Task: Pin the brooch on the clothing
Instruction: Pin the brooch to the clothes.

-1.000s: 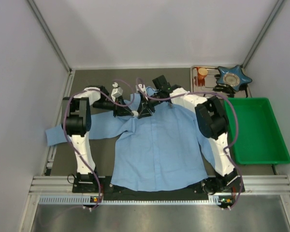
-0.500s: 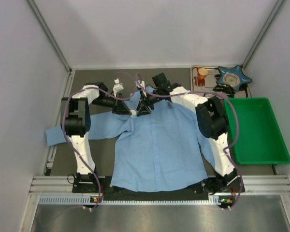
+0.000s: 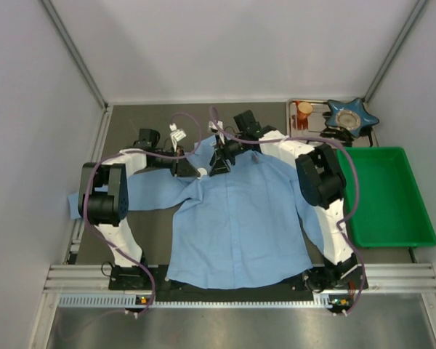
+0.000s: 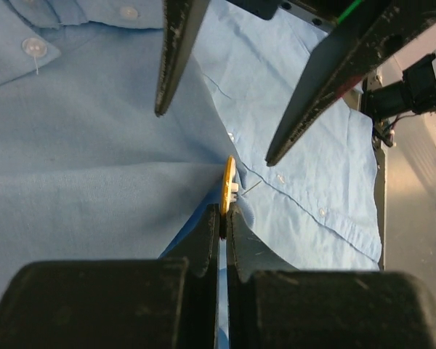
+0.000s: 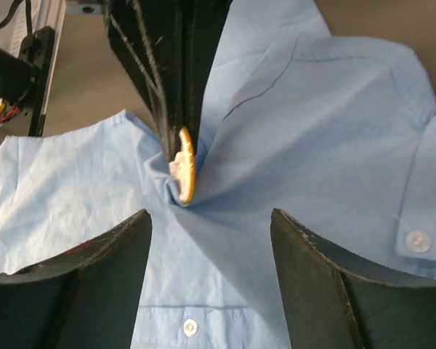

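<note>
The light blue shirt (image 3: pixel 236 218) lies spread flat on the table, collar at the far end. My left gripper (image 4: pixel 224 212) is shut on a yellow brooch (image 4: pixel 227 186), held edge-on against a pinched ridge of the shirt (image 4: pixel 87 174). The brooch (image 5: pixel 184 171) also shows in the right wrist view, pressed into puckered cloth (image 5: pixel 312 145) under the left fingers (image 5: pixel 167 65). My right gripper (image 5: pixel 211 225) is open and empty, its fingers to the right of the brooch just above the shirt. In the top view both grippers meet near the collar, left (image 3: pixel 196 169) and right (image 3: pixel 219 161).
A green tray (image 3: pixel 385 196) stands at the right. A blue star-shaped dish (image 3: pixel 352 116) and a small tray with an orange item (image 3: pixel 303 110) sit at the back right. Grey walls close in the left, back and right. The shirt's left sleeve (image 3: pixel 83 203) reaches the left table edge.
The left arm has swung, its elbow dropping lower and to the left, while its gripper stays at the collar. The right gripper has shifted slightly.
</note>
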Robot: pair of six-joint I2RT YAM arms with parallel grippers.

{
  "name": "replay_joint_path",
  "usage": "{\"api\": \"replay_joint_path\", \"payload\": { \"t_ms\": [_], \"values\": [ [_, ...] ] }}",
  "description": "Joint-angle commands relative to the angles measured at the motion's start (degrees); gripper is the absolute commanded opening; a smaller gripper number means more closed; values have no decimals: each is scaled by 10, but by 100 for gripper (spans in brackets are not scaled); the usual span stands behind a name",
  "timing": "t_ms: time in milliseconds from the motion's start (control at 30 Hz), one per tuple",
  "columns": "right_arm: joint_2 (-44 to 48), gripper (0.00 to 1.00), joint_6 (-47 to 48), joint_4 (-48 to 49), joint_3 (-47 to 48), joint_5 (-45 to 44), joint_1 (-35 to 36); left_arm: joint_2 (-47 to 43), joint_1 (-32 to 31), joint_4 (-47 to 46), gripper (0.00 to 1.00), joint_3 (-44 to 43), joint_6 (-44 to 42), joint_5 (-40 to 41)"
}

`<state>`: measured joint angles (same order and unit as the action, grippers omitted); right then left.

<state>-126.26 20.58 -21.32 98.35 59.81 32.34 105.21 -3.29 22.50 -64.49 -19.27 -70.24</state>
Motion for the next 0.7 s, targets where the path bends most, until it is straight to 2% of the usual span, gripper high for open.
{"api": "replay_joint_path", "payload": {
  "t_ms": [0,100,200,333,467,633,667],
  "values": [
    [34,65,-40,65,-18,43,-3,-33,-5,-172,0,24,141,-1],
    [41,62,-47,90,-40,69,-3,-43,-5,-255,0,50,185,-36],
    [46,59,-70,112,-55,87,-3,-54,-7,-293,0,69,207,-53],
    [52,56,-130,208,-83,87,-3,-55,-9,-290,0,72,202,-61],
    [50,55,-170,259,-91,94,-3,-58,-10,-282,0,73,197,-64],
    [53,58,-182,272,-93,105,-8,-58,-11,-236,0,60,140,-76],
    [55,59,-180,272,-94,108,-11,-57,-10,-203,0,57,116,-77]
  ]
}}
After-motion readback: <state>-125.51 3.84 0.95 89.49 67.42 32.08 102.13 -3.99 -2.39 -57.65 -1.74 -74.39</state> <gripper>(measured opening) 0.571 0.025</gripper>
